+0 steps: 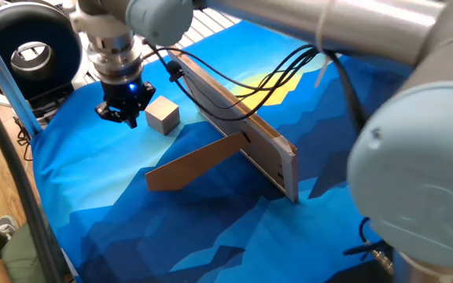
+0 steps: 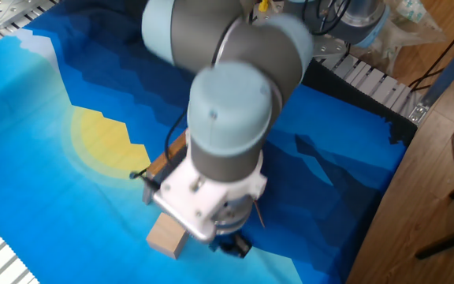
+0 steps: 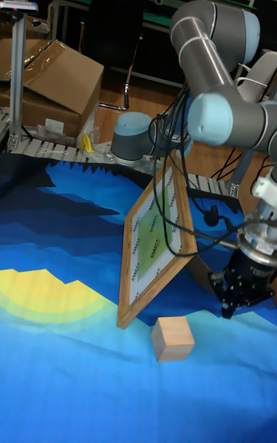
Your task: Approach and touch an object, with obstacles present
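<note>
The object, a small pale wooden cube (image 1: pixel 162 115) (image 2: pixel 166 235) (image 3: pixel 172 339), rests on the blue cloth. My gripper (image 1: pixel 122 112) (image 3: pixel 237 298) hangs low just left of it in one fixed view and to its right in the tall view. A narrow gap shows between them. Its dark fingers look shut with nothing held. The obstacles stand right behind the cube: a wood-framed picture on edge, with its own brown stand leg propping it up from behind. In the other fixed view the arm's wrist (image 2: pixel 211 197) covers most of the frame and part of the cube.
Black cables (image 1: pixel 242 75) trail from the wrist over the frame. A black ring-shaped device (image 1: pixel 30 39) sits off the cloth at the back left. Past the table's far edge in the tall view are a cardboard box (image 3: pixel 50 85) and the robot base (image 3: pixel 138 139).
</note>
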`<state>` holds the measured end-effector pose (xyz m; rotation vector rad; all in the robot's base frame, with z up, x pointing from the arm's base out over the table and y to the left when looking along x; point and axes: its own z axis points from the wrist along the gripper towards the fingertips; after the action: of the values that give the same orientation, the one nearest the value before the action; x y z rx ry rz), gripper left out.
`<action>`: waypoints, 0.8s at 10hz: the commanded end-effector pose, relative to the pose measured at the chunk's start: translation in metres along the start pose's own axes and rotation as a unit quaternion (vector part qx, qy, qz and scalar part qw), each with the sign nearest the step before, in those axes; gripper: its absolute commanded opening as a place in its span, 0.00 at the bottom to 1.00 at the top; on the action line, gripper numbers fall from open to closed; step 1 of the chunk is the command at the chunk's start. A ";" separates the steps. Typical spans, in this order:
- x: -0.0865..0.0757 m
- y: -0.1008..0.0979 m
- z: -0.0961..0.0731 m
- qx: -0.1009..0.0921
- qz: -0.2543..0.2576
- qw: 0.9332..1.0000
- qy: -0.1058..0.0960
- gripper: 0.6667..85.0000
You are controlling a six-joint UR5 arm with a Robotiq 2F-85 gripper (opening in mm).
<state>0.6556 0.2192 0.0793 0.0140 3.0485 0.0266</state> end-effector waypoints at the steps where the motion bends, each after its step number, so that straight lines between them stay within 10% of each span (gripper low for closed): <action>1: -0.016 -0.007 0.027 0.009 -0.009 1.000 -0.008 0.00; 8: -0.029 -0.026 0.052 0.020 -0.028 0.999 -0.016 0.00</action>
<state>0.6853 0.1991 0.0361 -0.0600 3.0181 -0.0407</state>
